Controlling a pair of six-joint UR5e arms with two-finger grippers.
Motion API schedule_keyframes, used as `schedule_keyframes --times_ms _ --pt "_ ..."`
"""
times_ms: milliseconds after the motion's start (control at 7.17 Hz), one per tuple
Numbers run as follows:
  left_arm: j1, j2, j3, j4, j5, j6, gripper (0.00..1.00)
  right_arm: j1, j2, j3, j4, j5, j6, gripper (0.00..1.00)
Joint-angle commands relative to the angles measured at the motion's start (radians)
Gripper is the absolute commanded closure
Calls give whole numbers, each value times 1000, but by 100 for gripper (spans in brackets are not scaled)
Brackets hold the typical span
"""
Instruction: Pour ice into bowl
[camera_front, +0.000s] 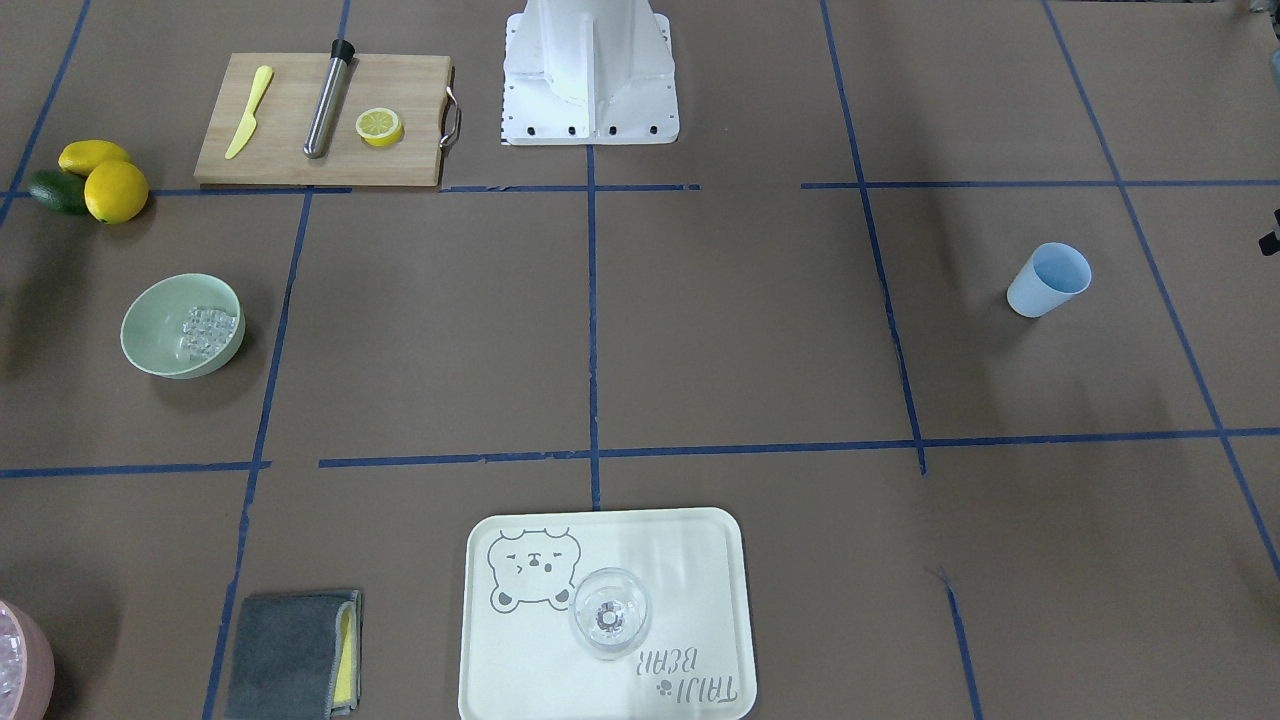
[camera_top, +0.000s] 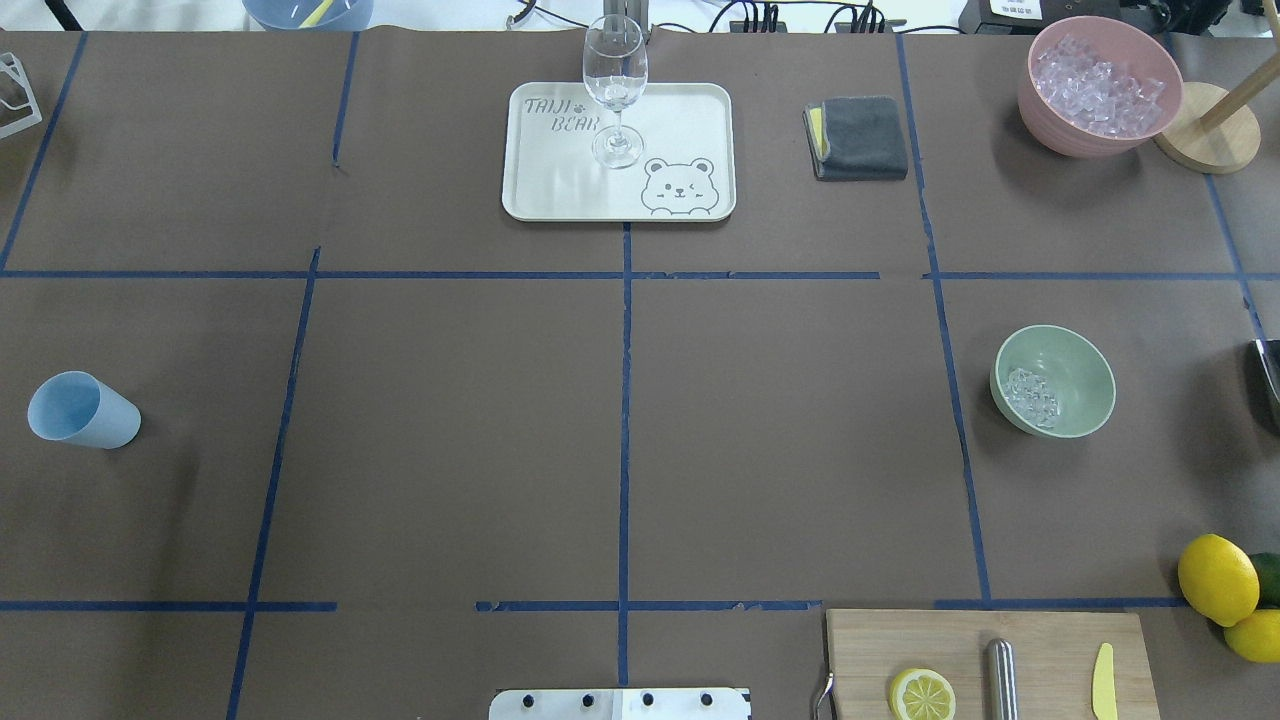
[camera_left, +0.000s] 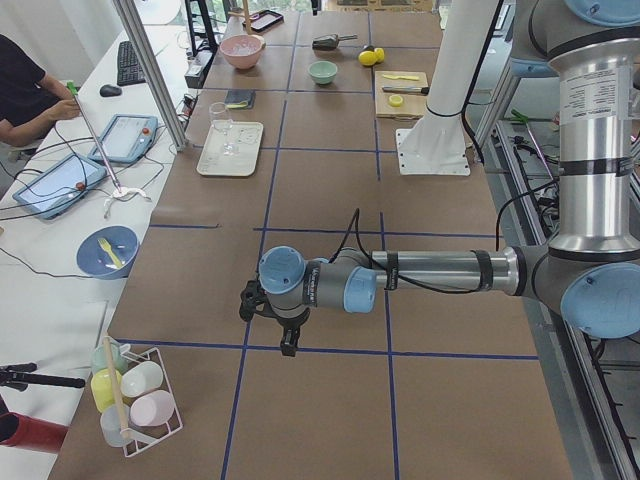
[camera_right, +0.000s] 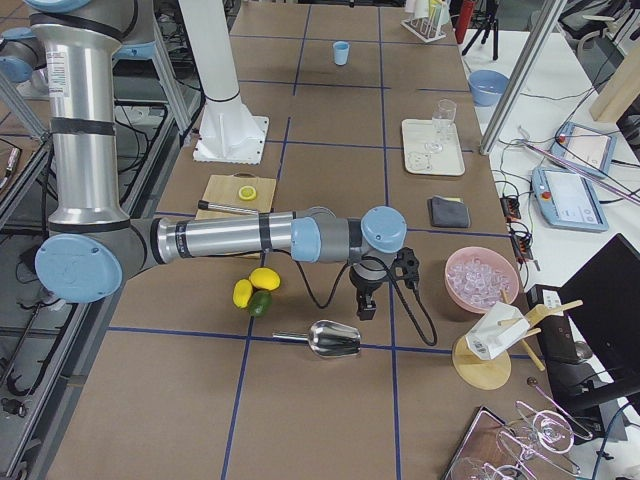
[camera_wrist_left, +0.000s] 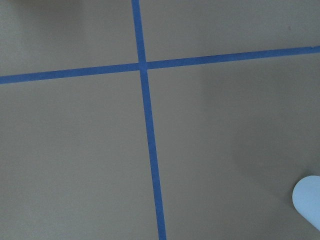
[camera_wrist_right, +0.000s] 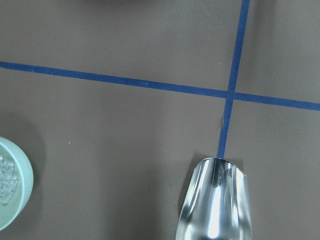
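Note:
The pale mint-green bowl (camera_front: 182, 325) stands on the table's right side (camera_top: 1053, 381) and holds a small heap of clear ice (camera_top: 1032, 395). Its rim and some ice show at the left edge of the right wrist view (camera_wrist_right: 12, 185). My right gripper (camera_right: 368, 308) hangs above the table near a metal scoop (camera_right: 335, 340), which lies empty on the table (camera_wrist_right: 217, 200). My left gripper (camera_left: 285, 340) hovers over bare table near the blue cup (camera_top: 82, 411). Both grippers show only in the side views, and both are open.
A pink container of ice (camera_top: 1098, 85) stands at the far right. A wine glass (camera_top: 614, 90) stands on a white tray (camera_top: 700, 110), beside a grey cloth (camera_top: 860, 138). A cutting board (camera_top: 1050, 640) with a lemon half, a muddler and a knife lies near my base, with lemons (camera_top: 1217, 578) beside it.

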Motion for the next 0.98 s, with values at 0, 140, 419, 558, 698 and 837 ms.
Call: schedule_keyframes --times_ms 0,140,419,558,698,837 --pt "-4 -41 -26 111 -2 3 0 1 9 -2 -5 -6 -4 0" --pt "-4 -45 -26 111 -4 2 0 1 9 3 -5 3 -2 0" --pt "-4 -48 -36 107 -1 -1 0 1 12 -2 -5 3 -2 0" --pt "-4 -61 -36 107 -1 -1 0 1 0 0 3 3 -2 0" --pt "-4 -68 -33 107 1 -1 0 1 -2 -2 6 -3 -1 0" --pt "-4 -69 -33 107 -1 -1 0 1 -2 0 6 -2 2 0"
